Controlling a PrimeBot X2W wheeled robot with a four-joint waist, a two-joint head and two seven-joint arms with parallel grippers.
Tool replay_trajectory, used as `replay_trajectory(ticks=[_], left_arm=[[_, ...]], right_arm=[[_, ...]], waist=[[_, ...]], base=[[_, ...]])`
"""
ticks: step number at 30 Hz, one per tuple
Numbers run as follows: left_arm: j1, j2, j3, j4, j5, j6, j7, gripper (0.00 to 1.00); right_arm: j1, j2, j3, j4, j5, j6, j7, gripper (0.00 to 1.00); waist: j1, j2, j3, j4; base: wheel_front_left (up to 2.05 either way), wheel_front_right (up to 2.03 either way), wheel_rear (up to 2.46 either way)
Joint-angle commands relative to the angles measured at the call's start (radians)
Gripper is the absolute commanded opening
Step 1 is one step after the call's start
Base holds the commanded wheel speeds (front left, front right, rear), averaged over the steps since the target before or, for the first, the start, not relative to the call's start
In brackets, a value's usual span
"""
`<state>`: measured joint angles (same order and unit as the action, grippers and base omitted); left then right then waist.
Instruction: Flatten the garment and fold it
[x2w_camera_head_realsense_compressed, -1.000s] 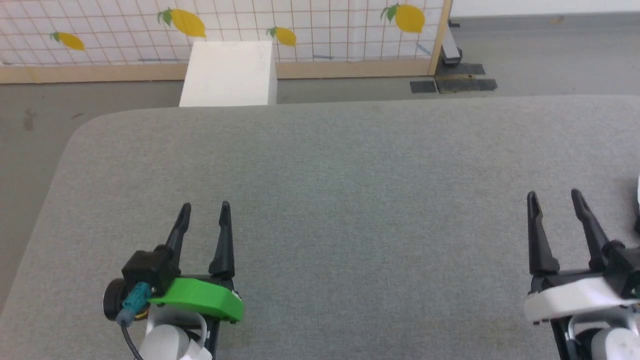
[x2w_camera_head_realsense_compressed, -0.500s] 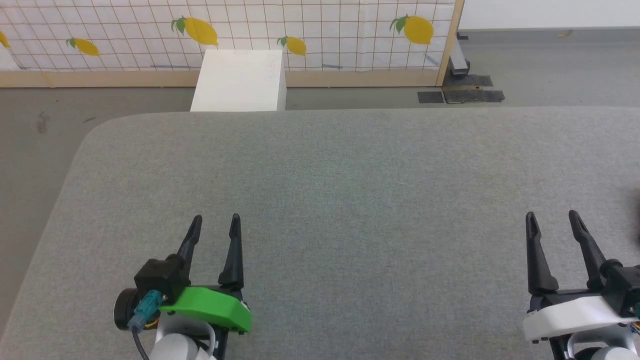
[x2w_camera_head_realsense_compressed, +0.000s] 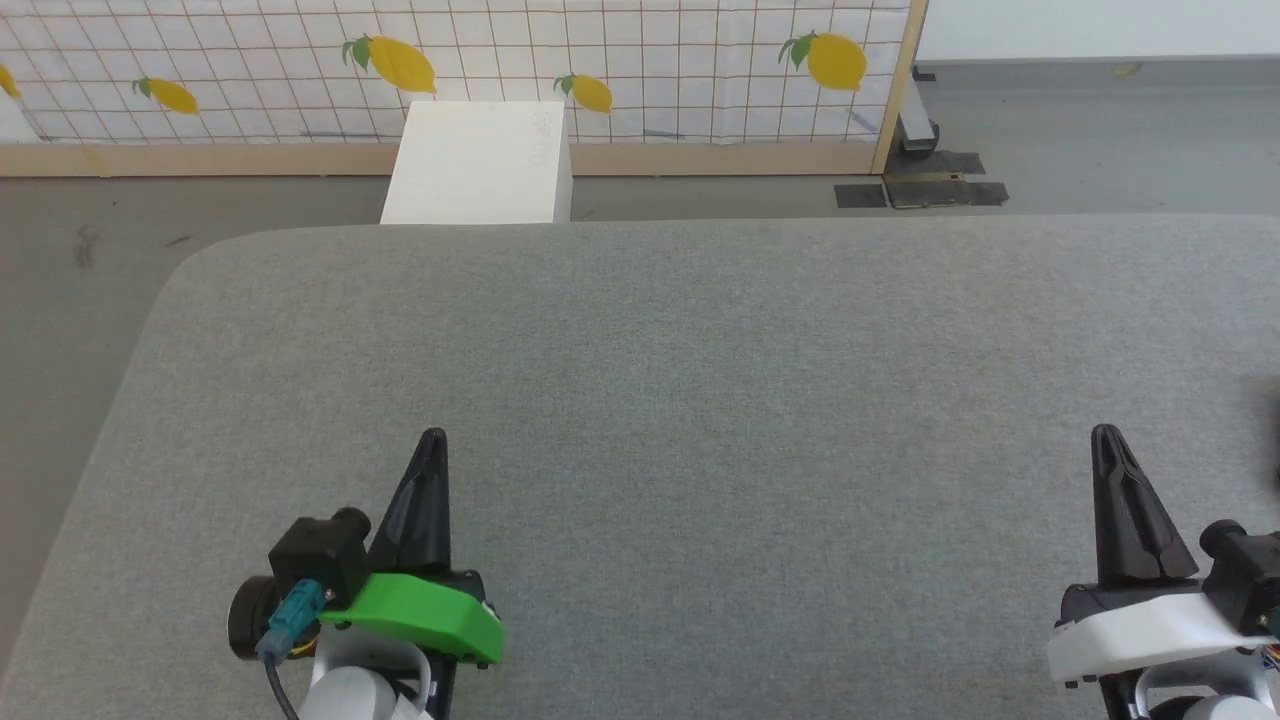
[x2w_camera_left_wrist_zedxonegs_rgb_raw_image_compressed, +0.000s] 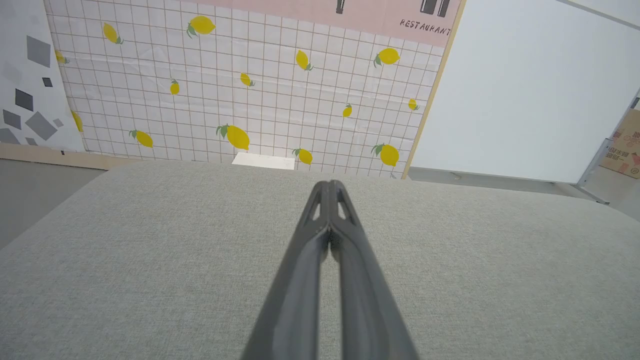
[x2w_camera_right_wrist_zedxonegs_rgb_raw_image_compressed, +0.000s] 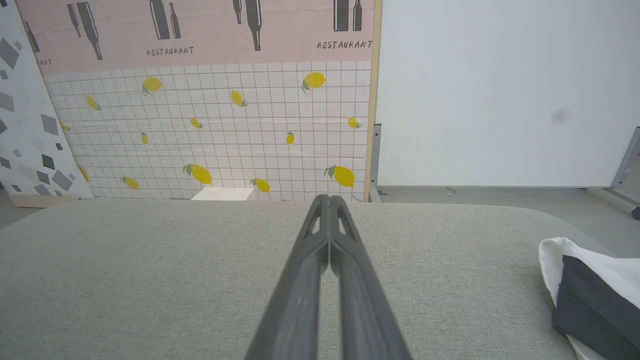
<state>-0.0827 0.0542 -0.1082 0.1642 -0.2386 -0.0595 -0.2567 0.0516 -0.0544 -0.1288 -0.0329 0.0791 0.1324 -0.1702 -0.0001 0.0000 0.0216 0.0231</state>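
The garment (x2w_camera_right_wrist_zedxonegs_rgb_raw_image_compressed: 595, 290), white with a black part, lies bunched at the right edge of the grey padded table (x2w_camera_head_realsense_compressed: 700, 350) in the right wrist view; a dark sliver of it (x2w_camera_head_realsense_compressed: 1272, 440) touches the head view's right border. My left gripper (x2w_camera_head_realsense_compressed: 432, 440) is held above the table at the near left, shut with nothing in it, its tips pressed together (x2w_camera_left_wrist_zedxonegs_rgb_raw_image_compressed: 329, 186). My right gripper (x2w_camera_head_realsense_compressed: 1105, 435) sits at the near right, also shut and empty (x2w_camera_right_wrist_zedxonegs_rgb_raw_image_compressed: 328, 199), a short way left of the garment.
A white box (x2w_camera_head_realsense_compressed: 478, 165) stands on the floor beyond the table's far edge. Behind it runs a lemon-print tiled partition (x2w_camera_head_realsense_compressed: 620, 60) with a wooden frame. Black floor plates (x2w_camera_head_realsense_compressed: 925, 190) lie at the partition's right end.
Both grippers have gone from open to shut on nothing. The head camera tilted slightly between the earliest frame and now; the arms stayed in place.
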Motion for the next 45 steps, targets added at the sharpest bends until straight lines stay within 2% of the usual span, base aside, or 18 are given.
replay_trajectory(ticks=[1,45], left_arm=[[0.001,0.0,0.001,-0.001,0.002,0.001,0.002,0.0],[0.03,-0.001,0.038,-0.059,0.085,0.021,0.092,0.0]], right_arm=[[0.0,0.0,0.001,0.0,-0.001,0.0,0.002,0.0],[-0.018,0.001,0.046,0.012,-0.028,-0.001,0.061,0.0]], waist=[[0.0001,0.0,0.0,0.0],[0.0001,0.0,-0.008,-0.008]], base=[[0.0,0.0,0.0],[0.0,0.0,0.0]])
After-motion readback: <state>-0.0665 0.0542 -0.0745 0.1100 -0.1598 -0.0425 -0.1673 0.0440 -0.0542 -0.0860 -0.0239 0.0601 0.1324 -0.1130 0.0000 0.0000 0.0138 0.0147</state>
